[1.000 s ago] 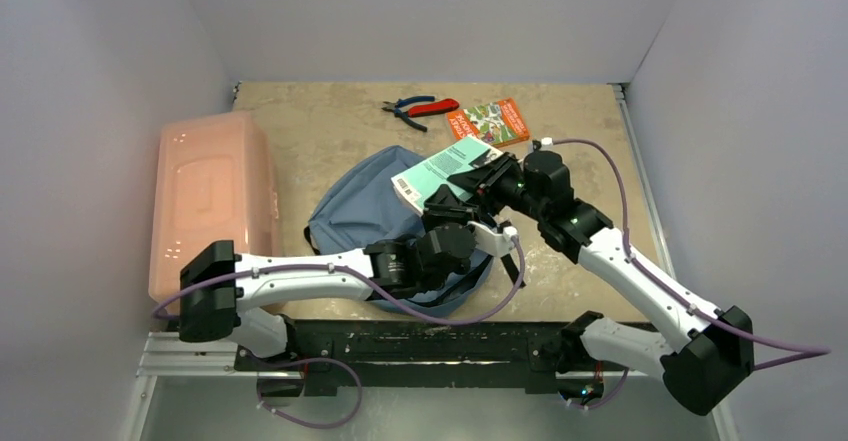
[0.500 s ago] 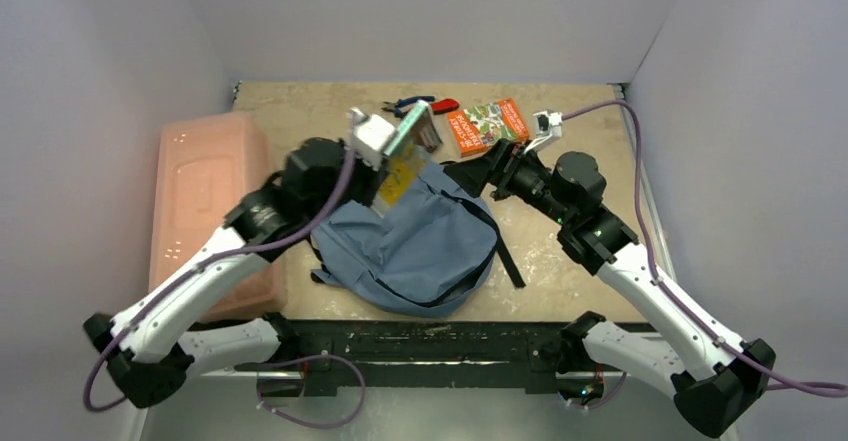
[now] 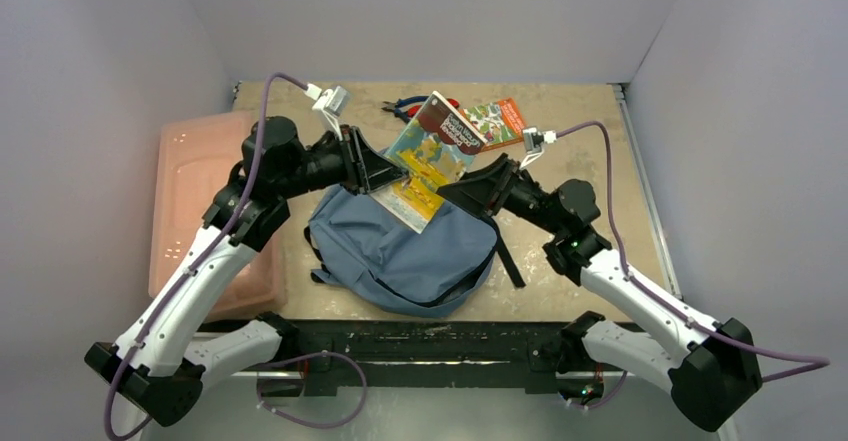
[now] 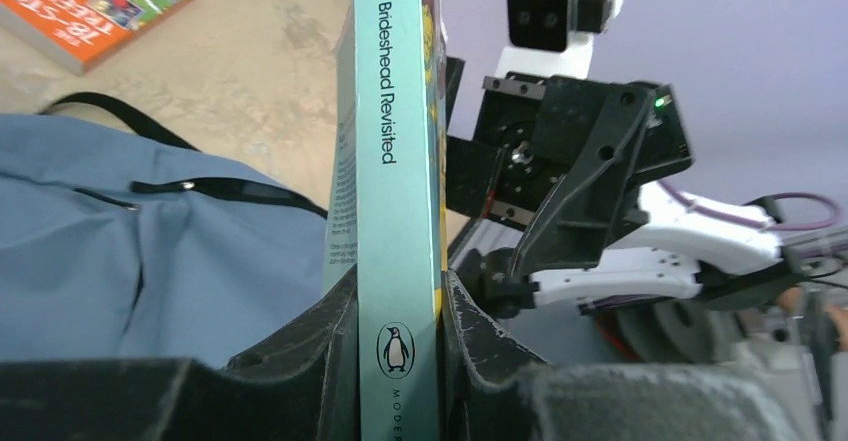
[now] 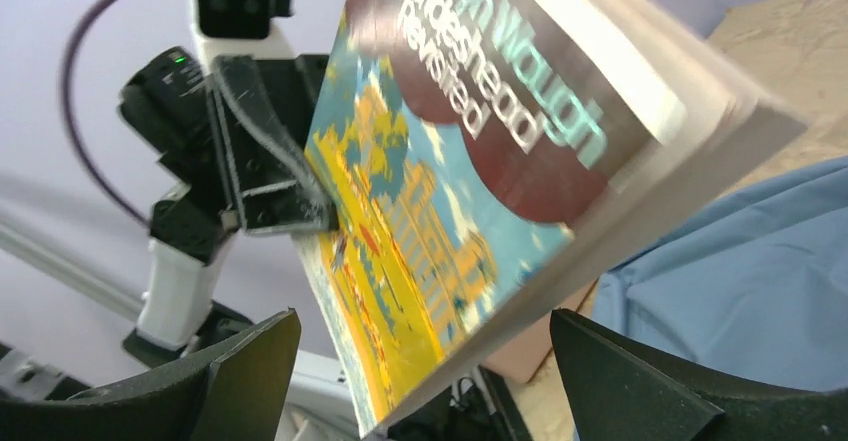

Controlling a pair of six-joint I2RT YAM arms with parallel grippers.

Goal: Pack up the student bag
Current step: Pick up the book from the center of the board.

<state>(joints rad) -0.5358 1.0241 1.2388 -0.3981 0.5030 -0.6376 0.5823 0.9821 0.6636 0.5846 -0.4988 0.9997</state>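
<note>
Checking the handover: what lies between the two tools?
The paperback book, gripped by the left tool; the right tool faces it open. Clear in the top view.
</note>
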